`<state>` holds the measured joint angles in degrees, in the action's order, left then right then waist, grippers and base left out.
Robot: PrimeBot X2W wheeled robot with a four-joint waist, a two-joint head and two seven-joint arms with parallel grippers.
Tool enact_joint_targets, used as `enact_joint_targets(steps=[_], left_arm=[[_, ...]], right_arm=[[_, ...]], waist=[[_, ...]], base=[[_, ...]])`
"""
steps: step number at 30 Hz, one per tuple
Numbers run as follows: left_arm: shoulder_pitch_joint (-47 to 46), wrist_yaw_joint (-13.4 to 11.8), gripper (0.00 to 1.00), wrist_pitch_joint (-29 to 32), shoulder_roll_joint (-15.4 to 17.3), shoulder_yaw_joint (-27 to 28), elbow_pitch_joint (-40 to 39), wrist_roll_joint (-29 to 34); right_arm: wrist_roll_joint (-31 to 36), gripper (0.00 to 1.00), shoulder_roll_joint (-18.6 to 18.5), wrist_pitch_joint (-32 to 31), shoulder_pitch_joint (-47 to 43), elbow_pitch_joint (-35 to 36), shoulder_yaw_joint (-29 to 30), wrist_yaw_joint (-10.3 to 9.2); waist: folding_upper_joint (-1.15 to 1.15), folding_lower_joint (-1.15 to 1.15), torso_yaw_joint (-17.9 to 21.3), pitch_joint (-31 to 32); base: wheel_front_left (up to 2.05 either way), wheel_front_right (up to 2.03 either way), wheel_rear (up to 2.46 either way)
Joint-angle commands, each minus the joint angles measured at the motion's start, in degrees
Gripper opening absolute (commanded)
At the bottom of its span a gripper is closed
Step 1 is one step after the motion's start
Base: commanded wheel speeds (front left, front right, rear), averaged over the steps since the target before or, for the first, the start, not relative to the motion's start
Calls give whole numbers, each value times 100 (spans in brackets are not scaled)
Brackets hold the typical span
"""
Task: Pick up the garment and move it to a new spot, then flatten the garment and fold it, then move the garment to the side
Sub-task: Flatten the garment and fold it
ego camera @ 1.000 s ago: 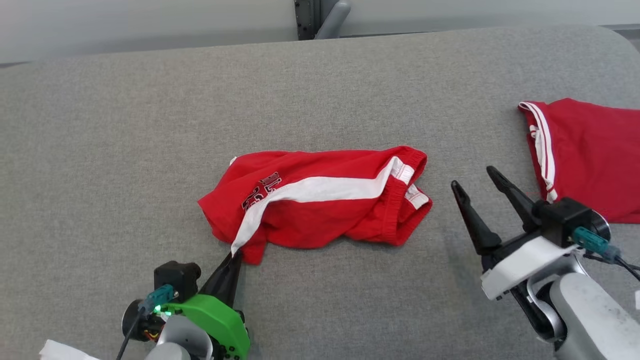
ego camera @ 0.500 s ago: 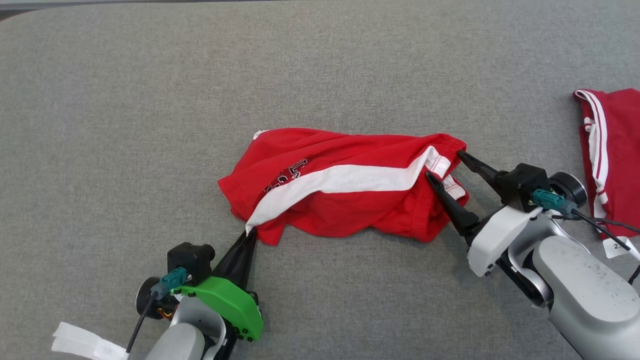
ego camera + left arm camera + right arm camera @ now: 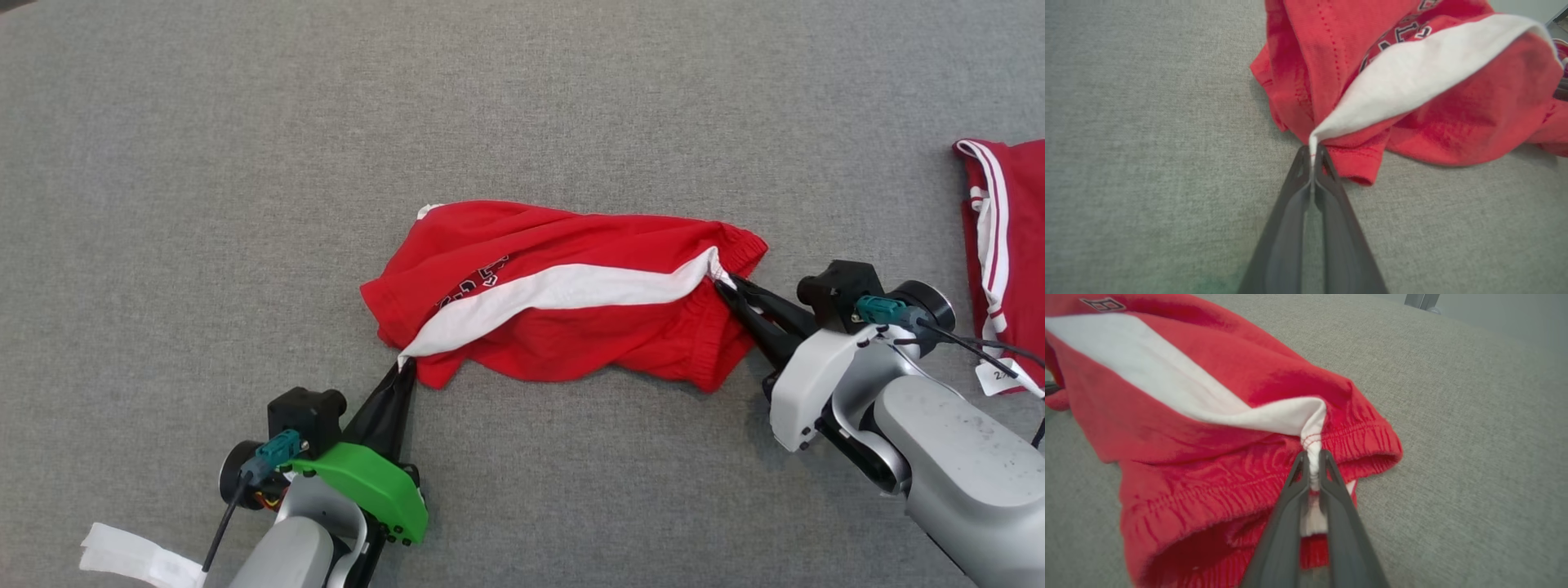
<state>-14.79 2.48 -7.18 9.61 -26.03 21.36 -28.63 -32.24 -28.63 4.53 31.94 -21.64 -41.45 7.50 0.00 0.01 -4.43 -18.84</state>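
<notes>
Grey table (image 3: 522, 90) | my left claw (image 3: 402, 369) clamps the red shorts (image 3: 588, 347) by the stripe's hem end | my right claw (image 3: 722, 282) pinches their waistband | shorts lie between both claws

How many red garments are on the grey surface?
2. One garment lies in the middle, held by the left gripper and right gripper. A second garment lies at the right edge, partly cut off. Others may lie outside view.
</notes>
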Motion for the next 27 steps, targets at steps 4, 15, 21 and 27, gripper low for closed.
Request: enact_joint_targets(steps=[4,15,21,27], left_arm=[[-131,-55,0,-111,55,31,-24,31],[-509,-269,0,-233,556,162,-1124,429],[-1024,-331,0,108,976,317,-2079,659],[-1560,-451,0,301,1254,540,-2865,867]], right_arm=[[-103,0,-120,120,-30,138,58,-3],[108,0,-481,416,-229,1205,935,-3],[331,0,-791,298,-189,2028,1514,-4],[561,0,-953,96,-196,2775,2287,-3]], waist=[[0,-1,53,37],[0,-1,295,333],[0,-1,487,534],[0,-1,664,703]], base=[[0,0,0],[0,0,0],[0,0,0],[0,0,0]])
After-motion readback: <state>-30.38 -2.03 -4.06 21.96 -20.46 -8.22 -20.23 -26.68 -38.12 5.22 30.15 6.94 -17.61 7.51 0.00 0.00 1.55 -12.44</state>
